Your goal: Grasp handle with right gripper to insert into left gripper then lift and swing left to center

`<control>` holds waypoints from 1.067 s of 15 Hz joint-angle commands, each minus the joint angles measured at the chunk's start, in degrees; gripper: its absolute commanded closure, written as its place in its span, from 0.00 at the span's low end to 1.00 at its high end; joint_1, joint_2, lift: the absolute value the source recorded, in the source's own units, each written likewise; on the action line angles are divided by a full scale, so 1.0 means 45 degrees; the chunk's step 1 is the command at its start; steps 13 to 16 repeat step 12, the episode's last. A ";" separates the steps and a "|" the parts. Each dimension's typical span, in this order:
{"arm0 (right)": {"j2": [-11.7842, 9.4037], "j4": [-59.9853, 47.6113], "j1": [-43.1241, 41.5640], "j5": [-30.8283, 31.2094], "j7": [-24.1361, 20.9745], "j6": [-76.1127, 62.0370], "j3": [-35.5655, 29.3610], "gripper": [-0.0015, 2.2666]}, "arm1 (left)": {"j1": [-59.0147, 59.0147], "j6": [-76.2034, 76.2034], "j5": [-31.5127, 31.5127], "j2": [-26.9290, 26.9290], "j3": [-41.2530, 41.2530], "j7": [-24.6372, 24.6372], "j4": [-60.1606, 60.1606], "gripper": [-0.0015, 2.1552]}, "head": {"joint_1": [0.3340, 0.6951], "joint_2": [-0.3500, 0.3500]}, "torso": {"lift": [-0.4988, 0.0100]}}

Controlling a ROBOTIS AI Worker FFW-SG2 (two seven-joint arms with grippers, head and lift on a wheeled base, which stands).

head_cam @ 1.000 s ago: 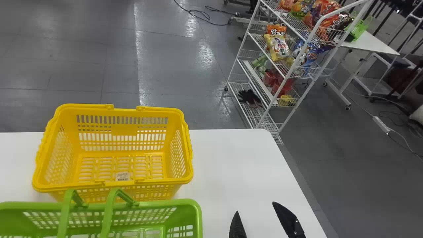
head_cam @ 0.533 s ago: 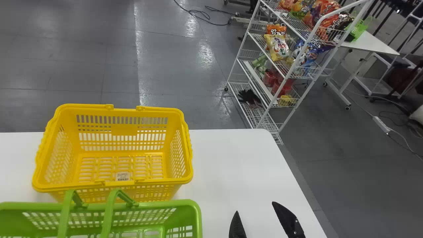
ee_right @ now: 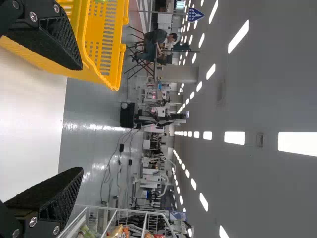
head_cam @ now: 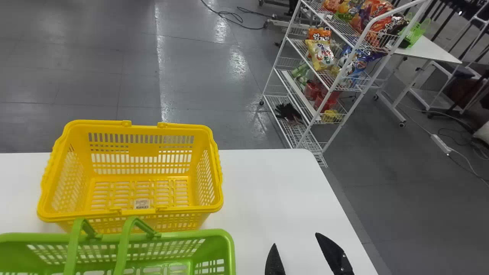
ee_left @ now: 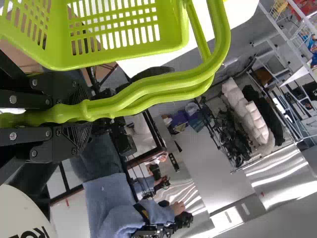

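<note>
In the head view my right gripper (head_cam: 295,239) stands open at the bottom edge, over the table right of the green basket (head_cam: 229,250), with nothing between its fingers. The basket hangs at the lower left, cut off by the bottom edge, its two green handles (head_cam: 123,244) raised near the front rim. In the left wrist view my left gripper (ee_left: 81,111) is shut on the green handles (ee_left: 148,91), which lie together there; the green basket (ee_left: 119,57) shows beside them. The right wrist view shows my right gripper (ee_right: 79,119) with its fingers wide apart.
A yellow basket (head_cam: 143,149) stands on the white table (head_cam: 275,183), just beyond the green one. Past the table's right corner is a white wire rack (head_cam: 273,99) with snack bags. A person's sleeved arms show behind the left gripper.
The green basket's right rim has shifted very slightly right, and its handles slightly left at the bottom edge. My right gripper has stayed practically in place, still open.
</note>
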 commanded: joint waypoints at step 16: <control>0.0225 -0.1213 0.0350 0.0449 -0.0057 0.1793 -0.0117 0.03 | -0.0183 0.0015 0.0540 0.0522 0.0543 0.0021 0.0450 0.99 | 1.00 0.00 | 0.80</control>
